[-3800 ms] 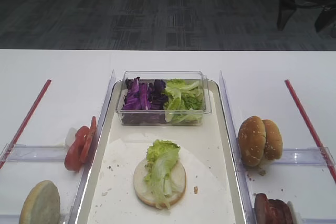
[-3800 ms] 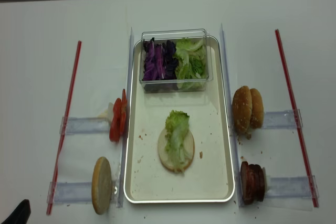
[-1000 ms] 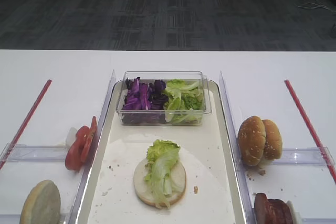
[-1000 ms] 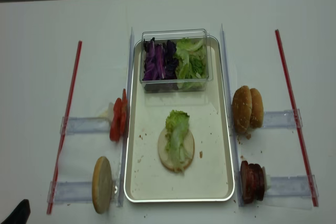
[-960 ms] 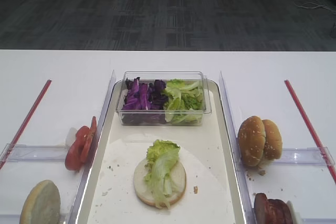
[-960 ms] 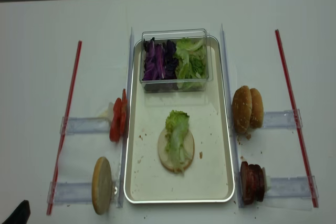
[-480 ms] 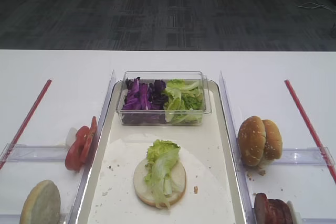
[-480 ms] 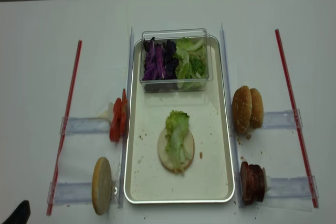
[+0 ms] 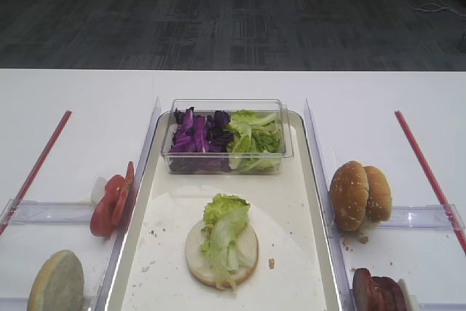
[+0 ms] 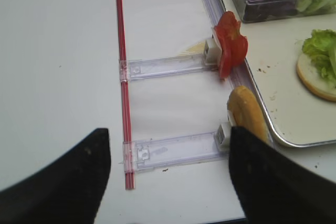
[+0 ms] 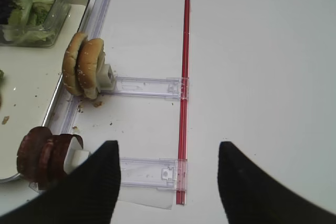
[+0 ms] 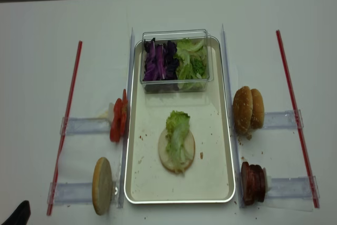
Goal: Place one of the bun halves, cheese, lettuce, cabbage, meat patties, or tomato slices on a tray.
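My right gripper [image 11: 167, 182] hangs empty, jaws wide, with the meat patties [image 11: 44, 153] at about 8 o'clock, probably nearer it than my left.

Both claws [image 11: 169, 192] [image 10: 168, 182] have plain matte black tapered fingers

white table [image 12: 42, 30], red strips [image 12: 71, 93], clear plastic holders [image 12: 84, 126], grey carpet [image 9: 233, 12]
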`<state>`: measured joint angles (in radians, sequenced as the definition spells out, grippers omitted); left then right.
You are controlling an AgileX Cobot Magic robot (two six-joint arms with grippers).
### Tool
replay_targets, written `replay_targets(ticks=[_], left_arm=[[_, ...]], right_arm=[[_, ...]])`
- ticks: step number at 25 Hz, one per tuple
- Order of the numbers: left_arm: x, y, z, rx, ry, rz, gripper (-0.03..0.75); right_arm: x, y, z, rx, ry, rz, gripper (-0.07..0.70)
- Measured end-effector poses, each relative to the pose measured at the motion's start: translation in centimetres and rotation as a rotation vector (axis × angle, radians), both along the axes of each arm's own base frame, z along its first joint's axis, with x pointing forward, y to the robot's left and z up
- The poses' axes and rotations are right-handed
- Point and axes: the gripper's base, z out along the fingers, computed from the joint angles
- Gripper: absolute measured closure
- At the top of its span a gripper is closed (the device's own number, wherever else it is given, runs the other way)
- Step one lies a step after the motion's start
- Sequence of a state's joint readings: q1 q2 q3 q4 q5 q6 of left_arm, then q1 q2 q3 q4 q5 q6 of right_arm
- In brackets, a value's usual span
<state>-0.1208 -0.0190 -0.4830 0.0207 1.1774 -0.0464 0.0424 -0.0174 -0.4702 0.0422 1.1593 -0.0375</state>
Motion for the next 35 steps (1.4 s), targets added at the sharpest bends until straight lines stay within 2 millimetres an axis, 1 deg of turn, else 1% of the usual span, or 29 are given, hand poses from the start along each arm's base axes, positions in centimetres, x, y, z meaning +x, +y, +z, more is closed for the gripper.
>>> replay_targets(ticks=[25, 27, 31, 35], left_arm=[[0.0, 0.0, 0.0, 0.0, 0.0, 0.0, 0.26], [0.0, 0.0, 0.0, 0.0, 0.0, 0.0, 0.26], [0.0, 0.0, 0.0, 0.0, 0.0, 0.0, 0.26], [0.0, 0.0, 0.0, 0.0, 0.0, 0.0, 0.26]], right_arm=[[0.0, 0.0, 0.0, 0.0, 0.0, 0.0, 0.194], [0.0, 0.02, 0.0, 0.002, 0.0, 0.001, 0.169], [0.0, 0.02, 0.0, 0.002, 0.0, 0.001, 0.078], [0.0, 0.02, 0.0, 0.002, 0.0, 0.001, 0.048]])
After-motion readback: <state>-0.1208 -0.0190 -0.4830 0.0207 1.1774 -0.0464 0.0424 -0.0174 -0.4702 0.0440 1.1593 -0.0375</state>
